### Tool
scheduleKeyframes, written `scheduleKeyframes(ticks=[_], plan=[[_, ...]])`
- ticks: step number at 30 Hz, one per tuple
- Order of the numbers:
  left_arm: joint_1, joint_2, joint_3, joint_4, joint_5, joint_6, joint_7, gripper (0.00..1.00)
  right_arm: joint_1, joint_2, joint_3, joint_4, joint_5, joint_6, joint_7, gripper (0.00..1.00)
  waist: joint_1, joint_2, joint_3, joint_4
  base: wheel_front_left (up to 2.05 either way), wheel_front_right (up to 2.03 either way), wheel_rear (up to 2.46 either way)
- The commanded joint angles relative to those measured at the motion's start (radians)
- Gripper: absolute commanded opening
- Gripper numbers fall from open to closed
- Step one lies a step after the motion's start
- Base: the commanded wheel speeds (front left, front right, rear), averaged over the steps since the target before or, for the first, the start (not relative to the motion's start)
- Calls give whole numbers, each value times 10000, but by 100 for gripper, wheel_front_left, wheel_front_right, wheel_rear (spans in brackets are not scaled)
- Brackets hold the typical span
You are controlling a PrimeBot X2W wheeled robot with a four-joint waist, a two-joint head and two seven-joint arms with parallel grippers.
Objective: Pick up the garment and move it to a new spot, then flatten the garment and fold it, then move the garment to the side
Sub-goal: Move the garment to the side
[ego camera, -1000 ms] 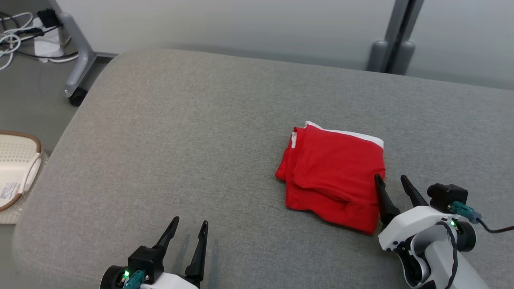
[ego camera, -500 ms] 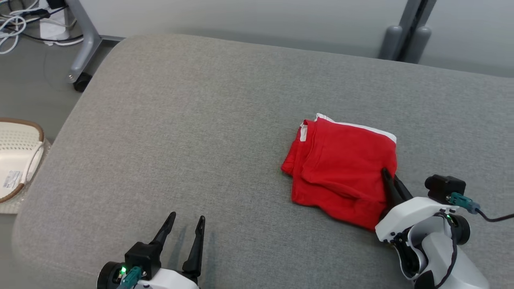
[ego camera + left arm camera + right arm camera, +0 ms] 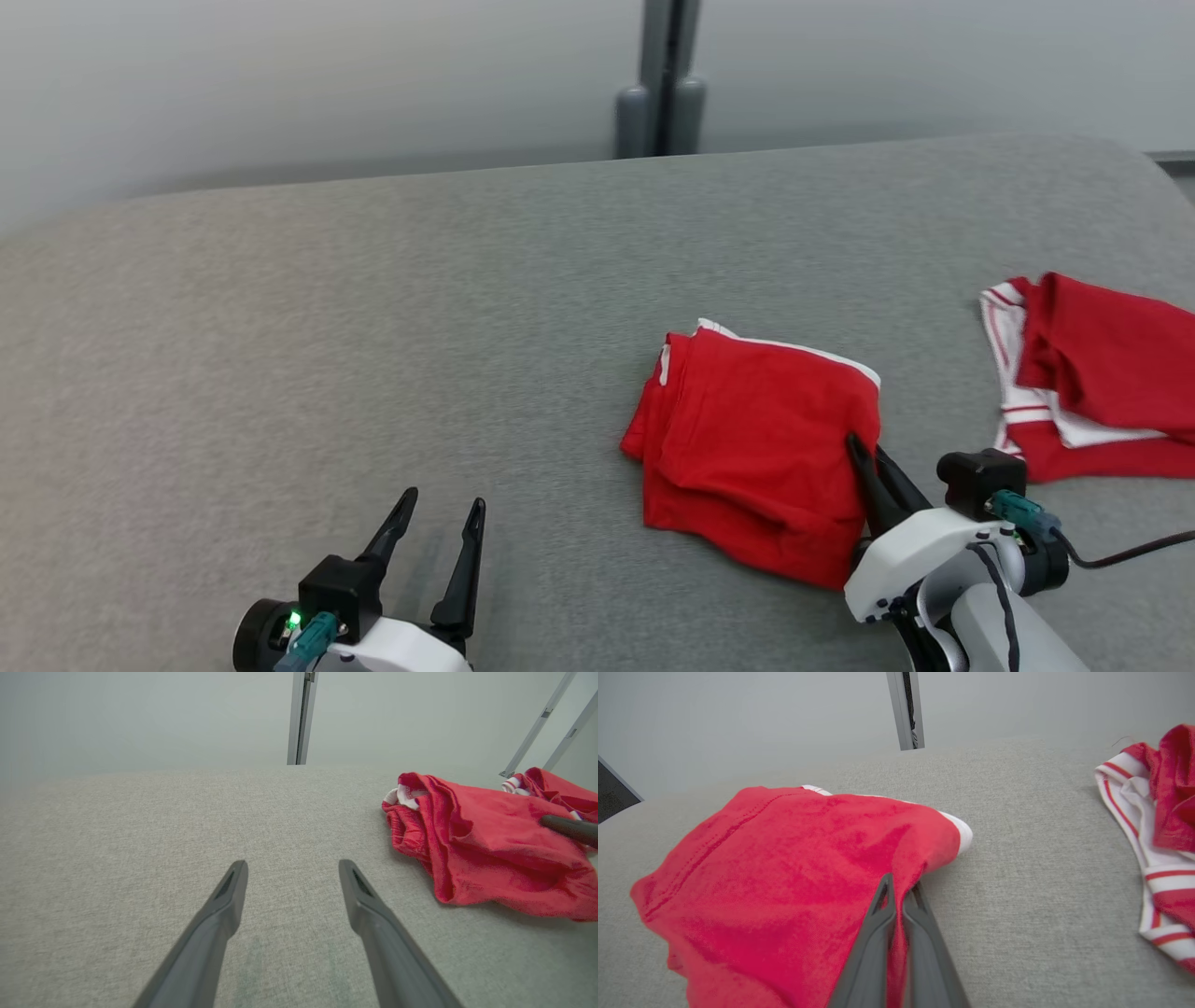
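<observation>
The right gripper [image 3: 901,884] has its jaws pressed together on the right-hand edge of the folded red garment [image 3: 756,448], with a fold of red cloth pinched between the two dark fingers. In the right wrist view the cloth bunches up around the fingertips, and the pinched edge seems to sit a little above the grey cloth beneath, though the angle leaves that unsure. The rest of the garment lies folded in a rough square on the grey fabric surface [image 3: 373,327], right of centre, with a white band along its far edge.

The left gripper [image 3: 444,499] has its jaws spread wide and holds nothing. It is low over bare grey fabric at the near left, well apart from the garment, fingers pointing away from the robot.

A second garment [image 3: 1092,373], red with white stripes, lies folded at the far right of the surface, near the first one but not touching it. Behind the surface a grey upright post [image 3: 661,93] stands against a pale wall.
</observation>
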Motion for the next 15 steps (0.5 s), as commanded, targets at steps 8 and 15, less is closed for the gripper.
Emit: scheduleKeyframes(ticks=[8, 15], plan=[[-182, 42, -195, -5, -154, 47, -10, 100, 272, -47, 669, -255, -173, 0, 1, 0, 0, 0, -260, -3210, 0, 0, 0], [-348, 45, -239, -29, -116, 50, -10, 100, 68, -47, 1197, -315, -351, 0, 1, 0, 0, 0, 18, -4042, 0, 0, 0]])
